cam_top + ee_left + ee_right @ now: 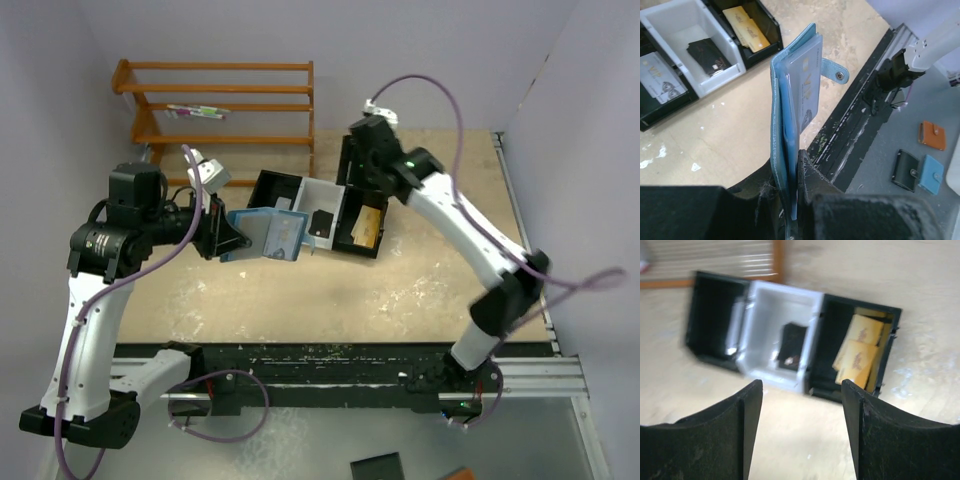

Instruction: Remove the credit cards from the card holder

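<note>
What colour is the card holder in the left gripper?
Blue. The card holder shows best in the left wrist view, clamped by the left gripper.

Free passage over bare tabletop on near side of tray. Blocked at tray's near-left corner by card holder, clamped edge-up in left gripper. Behind tray: wooden rack, close. Above tray's right end: right gripper, jaws apart, w/ arm slanting off near-right.

Enclosed by pale lilac walls far, left and right. Furnished far left with an orange wooden rack.
</note>
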Robot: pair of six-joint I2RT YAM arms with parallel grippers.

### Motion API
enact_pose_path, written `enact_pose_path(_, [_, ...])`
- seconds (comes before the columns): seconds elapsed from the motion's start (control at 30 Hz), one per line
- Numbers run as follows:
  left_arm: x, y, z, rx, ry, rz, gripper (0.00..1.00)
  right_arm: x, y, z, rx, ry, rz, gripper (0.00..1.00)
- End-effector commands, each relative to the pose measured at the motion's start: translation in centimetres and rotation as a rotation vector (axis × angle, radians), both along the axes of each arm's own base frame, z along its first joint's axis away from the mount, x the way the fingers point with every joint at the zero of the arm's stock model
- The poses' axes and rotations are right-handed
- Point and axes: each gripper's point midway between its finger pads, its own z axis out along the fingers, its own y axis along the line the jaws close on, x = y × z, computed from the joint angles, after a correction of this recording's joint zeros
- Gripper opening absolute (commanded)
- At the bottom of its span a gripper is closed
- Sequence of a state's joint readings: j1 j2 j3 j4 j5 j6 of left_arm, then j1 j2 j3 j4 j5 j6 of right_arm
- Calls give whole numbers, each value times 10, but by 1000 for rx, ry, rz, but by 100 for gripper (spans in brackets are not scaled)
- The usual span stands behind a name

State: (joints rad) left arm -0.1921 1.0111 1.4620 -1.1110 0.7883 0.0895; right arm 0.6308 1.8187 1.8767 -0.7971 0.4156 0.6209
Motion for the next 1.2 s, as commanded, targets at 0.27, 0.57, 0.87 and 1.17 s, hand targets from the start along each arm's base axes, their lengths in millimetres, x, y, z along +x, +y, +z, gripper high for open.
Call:
enact_pose_path(0.27, [-3, -30, 63, -259, -19, -97, 0, -178, 62, 142, 828, -484, 767, 93])
enact_pose_path(0.57, [-3, -40, 94, -369, 23, -143, 0, -236, 90, 161, 1026, -658, 919, 94])
enact_pose_path(0.87, [-9, -42, 95, -390, 50, -169, 0, -222, 103, 194, 1208, -758, 833, 78])
enact_pose_path(1.17, [-12, -37, 75, -315, 18, -178, 29, -227, 109, 190, 1159, -632, 854, 0])
